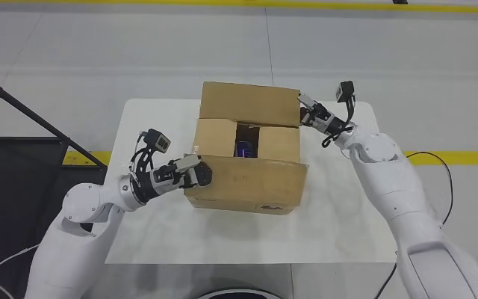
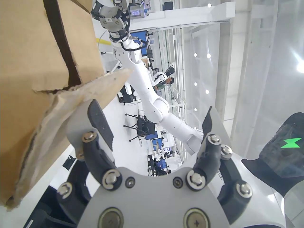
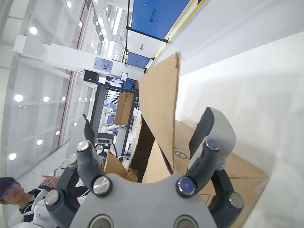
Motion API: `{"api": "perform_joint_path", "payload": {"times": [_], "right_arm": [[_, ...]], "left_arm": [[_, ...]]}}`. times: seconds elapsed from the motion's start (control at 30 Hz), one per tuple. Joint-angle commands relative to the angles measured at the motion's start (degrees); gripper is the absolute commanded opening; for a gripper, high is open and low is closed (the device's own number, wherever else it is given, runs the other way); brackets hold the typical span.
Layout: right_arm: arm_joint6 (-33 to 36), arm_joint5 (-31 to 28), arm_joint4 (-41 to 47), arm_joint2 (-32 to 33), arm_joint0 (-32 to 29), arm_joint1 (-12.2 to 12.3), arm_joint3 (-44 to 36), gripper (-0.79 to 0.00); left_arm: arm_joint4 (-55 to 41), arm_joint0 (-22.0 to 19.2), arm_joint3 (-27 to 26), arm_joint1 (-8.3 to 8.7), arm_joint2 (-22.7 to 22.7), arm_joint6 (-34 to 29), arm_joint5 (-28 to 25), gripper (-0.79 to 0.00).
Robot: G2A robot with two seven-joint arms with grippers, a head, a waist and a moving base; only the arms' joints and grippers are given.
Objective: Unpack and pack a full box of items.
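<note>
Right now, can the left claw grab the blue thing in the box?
Probably not. The left claw is outside the box corner, and flaps cover most of the blue thing.

a large robot lab hall: blue partition boards (image 3: 161,8), yellow floor line (image 1: 455,158), other white robots (image 2: 159,78) behind.

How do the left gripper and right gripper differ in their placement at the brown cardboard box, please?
The left gripper is at the near left corner of the brown cardboard box; the right gripper is at its far right corner. The left gripper sits beside a frayed flap corner; the right gripper seemingly straddles an upright flap edge. Both are open.
</note>
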Motion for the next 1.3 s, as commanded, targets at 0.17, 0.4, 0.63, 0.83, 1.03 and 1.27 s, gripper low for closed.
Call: {"api": "perform_joint_path", "payload": {"times": [0.17, 0.4, 0.63, 0.83, 1.03, 1.27], "right_arm": [[11.95, -2.72, 8.92, 2.3, 1.65, -0.56, 3.26, 0.0], [18.28, -4.43, 12.62, 5.93, -0.31, 0.52, -0.8, 0.0], [22.07, -1.52, 13.2, 11.24, -6.54, 2.97, -11.93, 0.0], [22.4, 5.5, 9.24, 14.7, -13.04, 4.98, -23.87, 0.0], [19.43, 15.3, 1.78, 15.28, -17.21, 6.16, -33.78, 0.0], [15.04, 25.15, 0.58, 16.4, -20.53, 6.81, -39.7, 0.0]], "left_arm": [[2.03, 0.35, -1.08, -0.1, 1.11, 2.66, 0.31, 0.0], [4.66, 1.77, -2.08, 0.01, 0.81, 4.58, 0.44, 0.0], [5.49, 2.02, -1.08, 0.02, 0.4, 6.1, -0.27, 0.0], [6.66, 0.56, 0.58, -0.02, 1.04, 6.56, 0.36, 0.0], [9.49, -1.83, 2.32, -0.21, 3.16, 7.3, 0.14, 0.0], [11.73, -4.02, 3.8, -0.67, 6.54, 9.1, 0.04, 0.0]]}}
